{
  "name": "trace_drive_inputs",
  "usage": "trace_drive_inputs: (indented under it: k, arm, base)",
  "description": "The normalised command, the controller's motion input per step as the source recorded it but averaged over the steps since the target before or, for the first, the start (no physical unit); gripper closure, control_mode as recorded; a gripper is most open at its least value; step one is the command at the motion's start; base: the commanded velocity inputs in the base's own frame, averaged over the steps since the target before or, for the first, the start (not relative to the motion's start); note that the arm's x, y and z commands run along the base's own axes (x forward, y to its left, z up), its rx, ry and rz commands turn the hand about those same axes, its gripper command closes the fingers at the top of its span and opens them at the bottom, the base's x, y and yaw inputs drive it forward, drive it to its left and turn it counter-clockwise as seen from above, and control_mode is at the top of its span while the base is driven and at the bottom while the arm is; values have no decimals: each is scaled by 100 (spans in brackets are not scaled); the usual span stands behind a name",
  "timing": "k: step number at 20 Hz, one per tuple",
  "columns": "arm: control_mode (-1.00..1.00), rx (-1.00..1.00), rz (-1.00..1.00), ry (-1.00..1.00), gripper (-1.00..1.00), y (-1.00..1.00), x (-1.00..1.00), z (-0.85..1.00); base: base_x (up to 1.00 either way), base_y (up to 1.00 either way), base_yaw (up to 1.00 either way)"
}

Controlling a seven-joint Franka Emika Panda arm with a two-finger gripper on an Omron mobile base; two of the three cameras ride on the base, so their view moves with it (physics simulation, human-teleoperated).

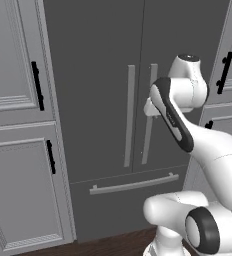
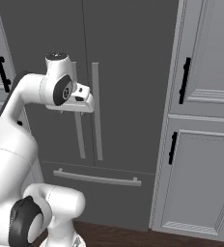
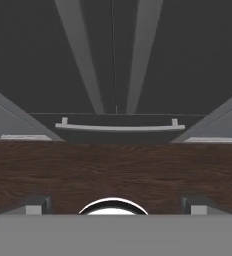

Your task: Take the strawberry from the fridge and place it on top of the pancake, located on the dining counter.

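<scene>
No text, label, brand, number or sign can be read anywhere. The fridge [image 1: 113,75] doors are plain dark grey, its bar handles [image 1: 130,116] unmarked, and the drawer handle [image 3: 119,127] bears nothing. The cabinets [image 2: 205,144] on either side are blank grey panels with bare black handles [image 2: 184,80]. The arm [image 1: 188,125] carries small lettering, too small to read.

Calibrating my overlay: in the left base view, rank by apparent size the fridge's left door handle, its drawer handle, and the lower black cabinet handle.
1. Left door handle, the longest bar.
2. Drawer handle, clearly shorter.
3. Lower black cabinet handle, the shortest and thinnest.

All sit on roughly the same front plane, so nearness barely skews it.
</scene>
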Motion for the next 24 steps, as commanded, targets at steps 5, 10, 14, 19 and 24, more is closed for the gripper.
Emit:
trace_drive_inputs:
  k: [5,10,14,19,24]
  arm:
    - [-100,0,1,-3,-100,-9,15,-9]
    - [-100,0,3,-21,-100,-8,86,-24]
    - [-100,0,2,-21,-100,-15,78,-19]
    - [-100,0,-2,-13,-100,-13,52,-3]
    - [-100,0,-6,-9,-100,0,56,-15]
  base:
    - [0,0,0]
    - [0,0,0]
    - [0,0,0]
    - [0,0,0]
    - [0,0,0]
